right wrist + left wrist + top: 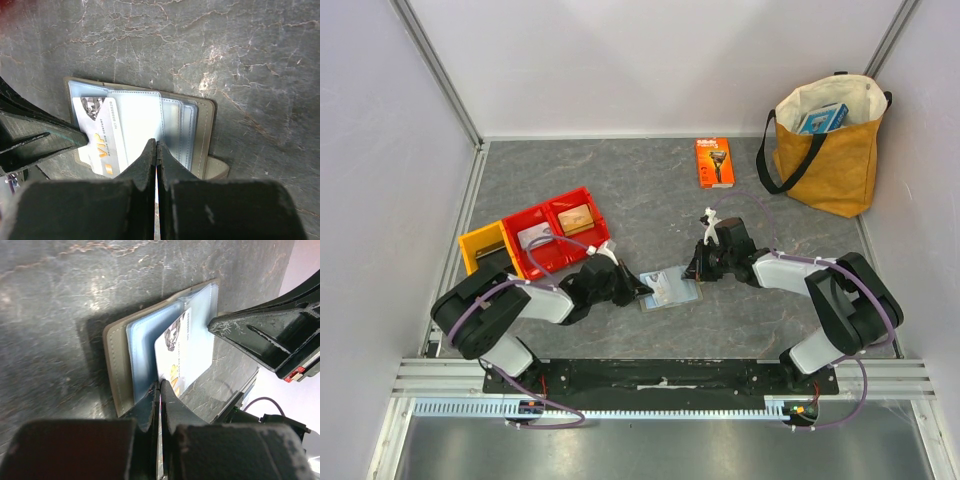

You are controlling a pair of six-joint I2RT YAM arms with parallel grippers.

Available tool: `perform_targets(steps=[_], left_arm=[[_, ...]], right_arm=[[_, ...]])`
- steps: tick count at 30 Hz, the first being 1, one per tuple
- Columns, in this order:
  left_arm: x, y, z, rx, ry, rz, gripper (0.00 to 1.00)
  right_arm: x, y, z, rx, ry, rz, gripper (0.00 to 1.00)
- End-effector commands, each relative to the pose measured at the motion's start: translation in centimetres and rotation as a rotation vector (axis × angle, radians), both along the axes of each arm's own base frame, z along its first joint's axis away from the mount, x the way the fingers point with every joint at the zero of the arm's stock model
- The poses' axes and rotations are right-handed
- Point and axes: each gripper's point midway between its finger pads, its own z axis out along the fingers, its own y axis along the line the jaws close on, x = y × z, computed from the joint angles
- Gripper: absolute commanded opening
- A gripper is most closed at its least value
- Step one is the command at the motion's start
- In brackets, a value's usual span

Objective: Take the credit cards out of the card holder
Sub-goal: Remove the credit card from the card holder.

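Card holder (672,289) lies open flat, long axis running left-right

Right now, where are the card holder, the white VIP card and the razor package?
card holder (206,130): right wrist view, grey cover's right edge.
white VIP card (107,150): right wrist view, printed face.
razor package (714,162): top external view, orange front.
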Motion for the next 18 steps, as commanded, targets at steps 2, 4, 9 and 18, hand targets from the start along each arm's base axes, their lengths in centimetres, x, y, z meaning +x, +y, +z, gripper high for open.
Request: perform_targets(steps=[2,4,9,18], left_arm=[[-0.5,1.9,-0.8,0.052,-0.004,0.008,0.02],[-0.6,2.1,-0.6,0.046,-0.013,0.002,0.02],[-0.8,2.6,0.5,0.022,-0.067,-0.009,0.02],[-1.1,2.3,3.4,-0.052,-0.210,-0.075,0.02]], right_arm=[[-1.1,-3.3,-2.8,-0.171,0.059,-0.043,0.00],[-1.0,-3.2,-2.6,-0.167,0.052,-0.041,0.00],[-0.7,-2.9,-1.5,-0.147,0.016,-0.024,0.01],[0.1,-0.6,5.1,0.006,-0.170,0.078,0.32]])
